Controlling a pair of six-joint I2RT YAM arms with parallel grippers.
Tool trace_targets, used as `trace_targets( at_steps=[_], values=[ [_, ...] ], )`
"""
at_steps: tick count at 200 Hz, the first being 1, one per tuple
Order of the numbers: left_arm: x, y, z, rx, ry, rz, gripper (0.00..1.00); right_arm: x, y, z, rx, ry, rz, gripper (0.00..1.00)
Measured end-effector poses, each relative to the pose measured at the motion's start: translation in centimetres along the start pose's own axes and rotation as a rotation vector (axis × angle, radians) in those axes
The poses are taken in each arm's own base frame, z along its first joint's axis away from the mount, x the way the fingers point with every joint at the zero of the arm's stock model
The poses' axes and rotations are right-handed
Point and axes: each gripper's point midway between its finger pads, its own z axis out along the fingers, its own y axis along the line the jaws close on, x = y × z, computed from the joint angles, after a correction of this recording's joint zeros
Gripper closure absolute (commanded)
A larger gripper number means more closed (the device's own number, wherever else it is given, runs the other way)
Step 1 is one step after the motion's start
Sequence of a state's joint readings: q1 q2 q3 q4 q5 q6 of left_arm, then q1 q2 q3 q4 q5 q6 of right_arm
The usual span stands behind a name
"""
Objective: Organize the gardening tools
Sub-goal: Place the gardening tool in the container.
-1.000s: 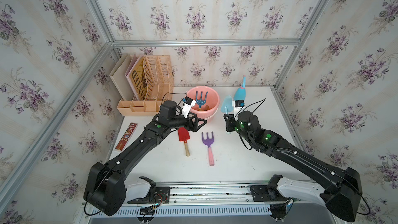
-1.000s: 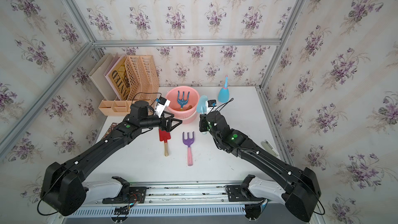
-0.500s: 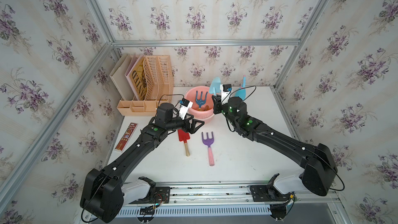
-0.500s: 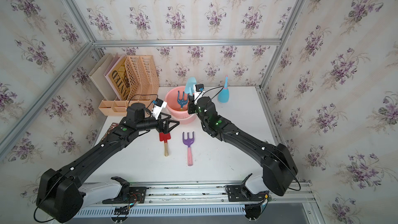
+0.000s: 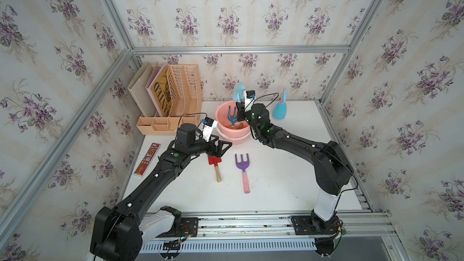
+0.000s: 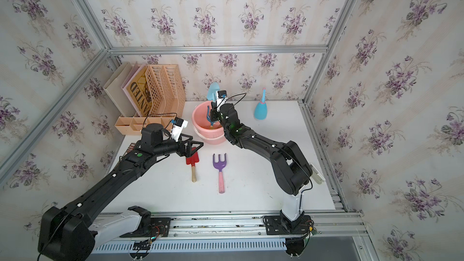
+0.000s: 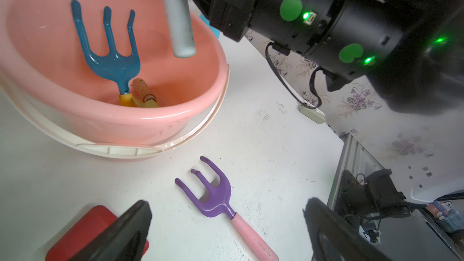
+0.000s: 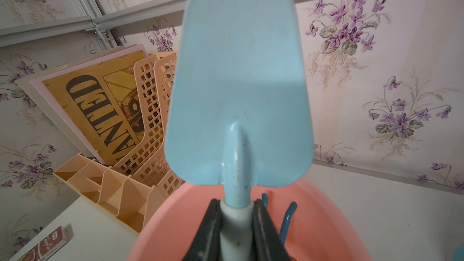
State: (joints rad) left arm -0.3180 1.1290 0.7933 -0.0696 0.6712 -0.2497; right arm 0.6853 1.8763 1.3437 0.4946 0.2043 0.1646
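Light-blue trowel (image 8: 238, 84) is clamped at its handle by the right gripper (image 8: 237, 224), long axis near upright, blade uppermost, handle end directly over the pink bucket (image 5: 231, 138) opening. Left gripper (image 5: 219, 148) is positioned above the red spade (image 5: 214, 161), jaws spread wide.

Left arm (image 5: 155, 177): stretched from 7 o'clock toward centre.
Left gripper (image 5: 221, 147): jaws wide apart, empty, pointing 3 o'clock.
Right arm (image 5: 296, 141): elbow folded, reaching toward 11 o'clock.
Right gripper (image 8: 236, 212): clamped on trowel (image 8: 238, 84) handle.
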Motion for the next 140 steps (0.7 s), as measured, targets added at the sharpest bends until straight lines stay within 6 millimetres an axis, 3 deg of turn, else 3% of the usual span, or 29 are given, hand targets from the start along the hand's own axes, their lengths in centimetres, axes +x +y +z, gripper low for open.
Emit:
trace_targets(
  at_steps=[41, 105, 140],
  values=[
    [-0.2, 0.9, -0.5, -0.026, -0.017, -0.013, 0.01, 3.0, -1.5, 2.2, 0.02, 0.041, 0.026, 1.0],
    [-0.3, 1.2, -0.6, -0.033, -0.022, -0.023, 0.01, 4.5, -1.7, 5.0, 0.019, 0.076, 0.078, 1.0],
    [-0.4, 1.3, -0.7, -0.035, -0.024, -0.024, 0.01, 6.2, -2.2, 5.7, 0.039, 0.133, 0.114, 1.0]
  ],
)
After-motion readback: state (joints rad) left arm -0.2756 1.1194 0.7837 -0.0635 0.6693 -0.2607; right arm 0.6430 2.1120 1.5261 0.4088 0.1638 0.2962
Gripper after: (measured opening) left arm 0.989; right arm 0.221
